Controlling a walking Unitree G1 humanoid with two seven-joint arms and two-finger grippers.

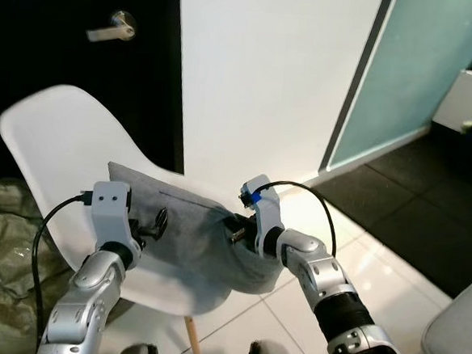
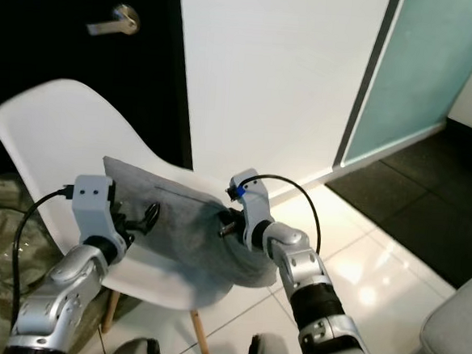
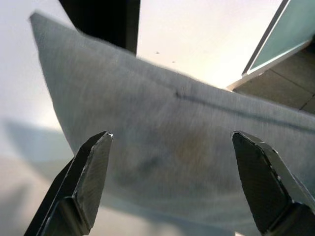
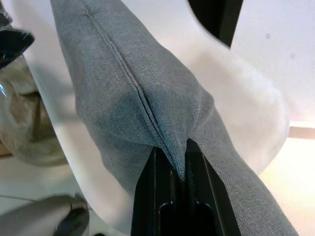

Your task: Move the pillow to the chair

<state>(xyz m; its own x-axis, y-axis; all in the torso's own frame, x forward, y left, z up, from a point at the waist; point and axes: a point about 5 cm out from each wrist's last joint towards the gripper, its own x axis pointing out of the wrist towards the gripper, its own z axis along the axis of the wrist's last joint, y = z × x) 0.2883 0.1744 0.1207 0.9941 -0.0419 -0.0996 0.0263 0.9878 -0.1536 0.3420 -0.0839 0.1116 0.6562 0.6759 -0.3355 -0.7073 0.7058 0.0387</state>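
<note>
A grey pillow [image 1: 195,235] lies on the seat of a white shell chair [image 1: 56,144], its far corner leaning against the backrest. My right gripper [image 4: 178,169] is shut on the pillow's right edge, pinching a fold of the fabric [image 4: 147,98] between the fingers. At the pillow's left side my left gripper [image 1: 158,223] stands open, its two black fingers [image 3: 88,182] spread wide just short of the grey cloth [image 3: 172,142], not touching it.
A dark door with a lever handle [image 1: 108,30] stands behind the chair, next to a white wall. A green-grey sack [image 1: 1,233] lies on the floor at the left. A frosted glass panel [image 1: 422,68] and dark mat are at the right; a grey cushion corner [image 1: 456,338] is near right.
</note>
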